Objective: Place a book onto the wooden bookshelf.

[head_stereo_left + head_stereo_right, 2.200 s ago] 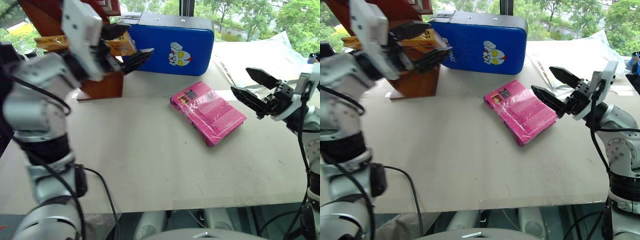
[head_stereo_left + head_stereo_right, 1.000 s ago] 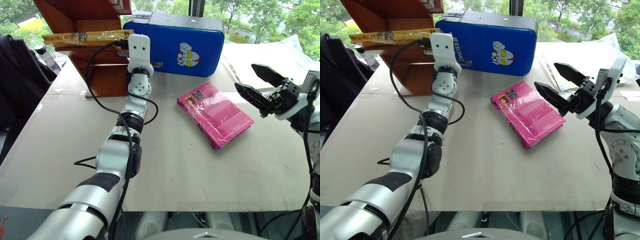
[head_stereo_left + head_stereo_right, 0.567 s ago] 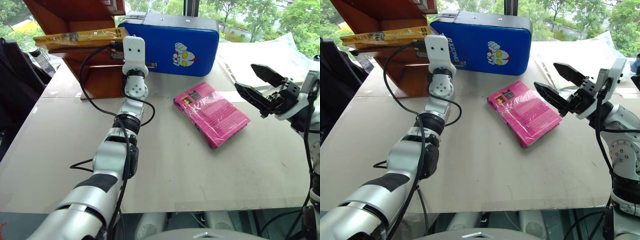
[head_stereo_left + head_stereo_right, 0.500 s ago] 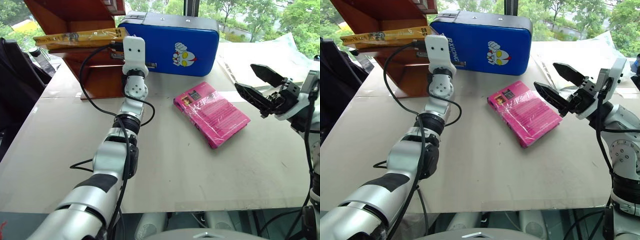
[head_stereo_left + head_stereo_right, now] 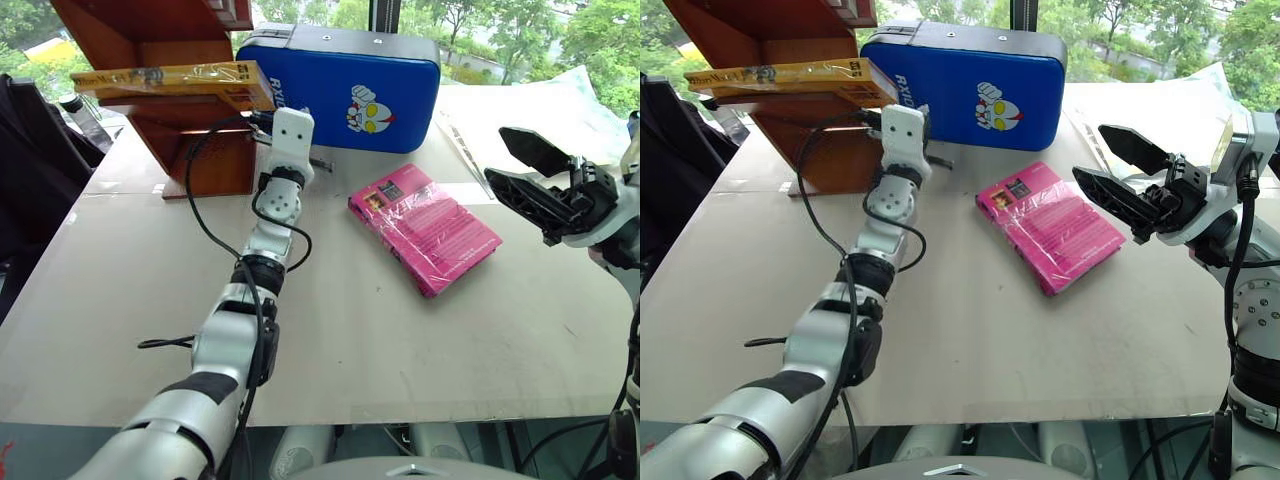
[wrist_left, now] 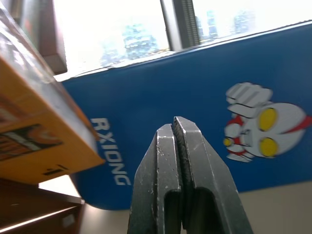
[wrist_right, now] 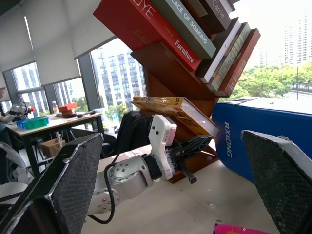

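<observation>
The yellow-orange book (image 5: 175, 81) lies flat on a low shelf of the wooden bookshelf (image 5: 150, 40). One end of it sticks out past the shelf's edge. Higher up in the bookshelf, more books (image 7: 180, 27) lean in a tilted row, red, green and dark ones.

The left tool (image 6: 176, 146) is shut, with its two black fingers pressed together and nothing between them. It sits just under the sticking-out end of the book and is not holding it. It points at the blue padded case (image 5: 350, 85), which stands on the desk (image 5: 400, 330) right beside the bookshelf.

The right tool (image 5: 1122, 175) is wide open and empty. It hangs above the desk, near a pink book (image 5: 425, 228) that lies flat in shiny wrap.
</observation>
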